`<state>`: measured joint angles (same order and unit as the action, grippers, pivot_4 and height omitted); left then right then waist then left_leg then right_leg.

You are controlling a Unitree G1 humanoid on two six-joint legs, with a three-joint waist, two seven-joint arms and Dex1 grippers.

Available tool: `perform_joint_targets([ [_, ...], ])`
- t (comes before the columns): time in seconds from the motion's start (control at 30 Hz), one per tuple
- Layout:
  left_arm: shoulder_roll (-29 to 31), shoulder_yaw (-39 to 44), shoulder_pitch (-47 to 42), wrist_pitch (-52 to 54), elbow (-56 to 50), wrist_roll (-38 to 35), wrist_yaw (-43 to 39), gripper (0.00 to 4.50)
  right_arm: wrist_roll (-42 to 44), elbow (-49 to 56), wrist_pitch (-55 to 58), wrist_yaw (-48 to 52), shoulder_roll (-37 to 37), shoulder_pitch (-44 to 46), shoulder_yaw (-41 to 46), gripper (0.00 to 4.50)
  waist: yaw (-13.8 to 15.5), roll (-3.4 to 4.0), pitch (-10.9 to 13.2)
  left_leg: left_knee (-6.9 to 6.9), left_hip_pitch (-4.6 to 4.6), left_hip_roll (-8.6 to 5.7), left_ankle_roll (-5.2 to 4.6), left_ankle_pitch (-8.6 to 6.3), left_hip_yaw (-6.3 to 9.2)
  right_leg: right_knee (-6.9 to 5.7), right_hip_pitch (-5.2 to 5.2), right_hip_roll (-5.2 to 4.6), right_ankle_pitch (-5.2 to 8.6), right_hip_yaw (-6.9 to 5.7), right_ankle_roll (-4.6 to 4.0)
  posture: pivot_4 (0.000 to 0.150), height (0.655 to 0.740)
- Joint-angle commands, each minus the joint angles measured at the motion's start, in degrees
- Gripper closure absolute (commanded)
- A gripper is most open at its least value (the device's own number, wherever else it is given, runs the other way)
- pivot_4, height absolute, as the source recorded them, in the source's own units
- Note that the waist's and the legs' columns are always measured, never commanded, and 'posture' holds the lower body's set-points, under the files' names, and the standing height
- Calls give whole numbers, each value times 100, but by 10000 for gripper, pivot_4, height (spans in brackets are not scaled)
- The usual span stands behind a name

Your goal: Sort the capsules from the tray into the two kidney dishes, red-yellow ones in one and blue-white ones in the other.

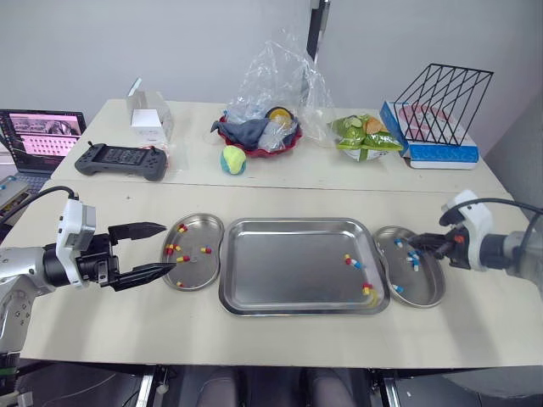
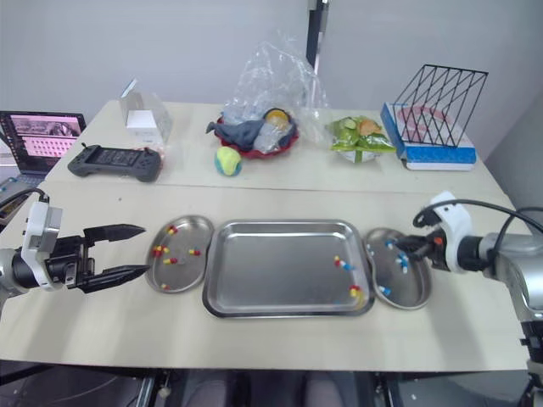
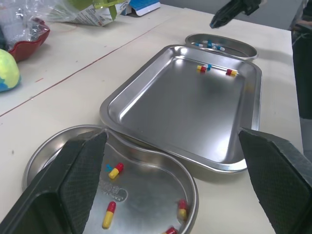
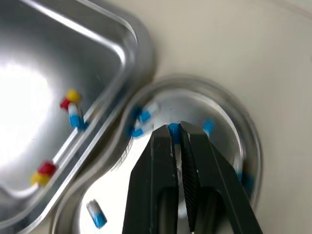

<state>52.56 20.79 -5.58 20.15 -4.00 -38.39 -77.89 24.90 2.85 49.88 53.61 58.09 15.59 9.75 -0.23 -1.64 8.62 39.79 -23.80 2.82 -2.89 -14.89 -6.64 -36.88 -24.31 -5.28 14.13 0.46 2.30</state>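
**A:** What's the setting?

**B:** A pale bench (image 1: 280,339) against a grey wall (image 1: 170,42). At the far left a laptop (image 1: 38,136) is cut off by the frame edge.

**A:** And the left arm?

**B:** The left pincer (image 1: 168,247) is spread wide and holds nothing, its fingers pointing right. The left dish (image 1: 200,232) lies just past the tips, with its left rim between them. The dish's long axis runs away from the robot, hollow side towards the tray. Several red-yellow capsules (image 1: 183,259) lie in it, pointing every which way.

**A:** The middle?

**B:** The tray (image 1: 288,263) sits between the dishes, just beside each, long side across the bench. By its right wall a red-yellow one touches a blue-white capsule (image 4: 74,117). Another red-yellow one lies in the near right corner.

**A:** The right?

**B:** The right dish (image 1: 428,292) mirrors the left one, long axis front to back. Blue-white capsules (image 1: 414,261) are scattered in it. The right pincer (image 1: 412,246) hangs over its far half, pointing left, fingers drawn together on a blue capsule (image 4: 173,129) at the tips.

**A:** Which way does that one point?

**B:** I can't tell. Only a blue end shows, and the fingers hide the rest.
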Motion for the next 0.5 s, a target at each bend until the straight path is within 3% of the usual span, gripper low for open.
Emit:
perform_joint_targets([
  [0.03, 102, 6, -113, 44, -18, -51, -106, 0, 73, 151, -191, 81, 102, -208, 379, 44790, -29, 0, 0, 0, 0, 1, 0, 0, 0, 0, 0, 1, 0, -1, 0, 1500, 7204],
  [0.27, 78, 12, -140, -57, 51, 50, -77, 0, 144, 297, -187, -45, -101, -624, 504, 44790, -43, 0, 0, 1, 1, 2, 0, 0, 3, 0, 2, 0, 0, 0, 1, 1500, 7204],
  [0.5, -43, 88, -445, -573, 630, 419, 280, 0, 190, -313, -431, 192, 86, -453, 835, 21061, -20, 1, 1, 4, 1, -3, -1, 0, 2, 1, 4, -3, -3, 4, 6, 1500, 7204],
])
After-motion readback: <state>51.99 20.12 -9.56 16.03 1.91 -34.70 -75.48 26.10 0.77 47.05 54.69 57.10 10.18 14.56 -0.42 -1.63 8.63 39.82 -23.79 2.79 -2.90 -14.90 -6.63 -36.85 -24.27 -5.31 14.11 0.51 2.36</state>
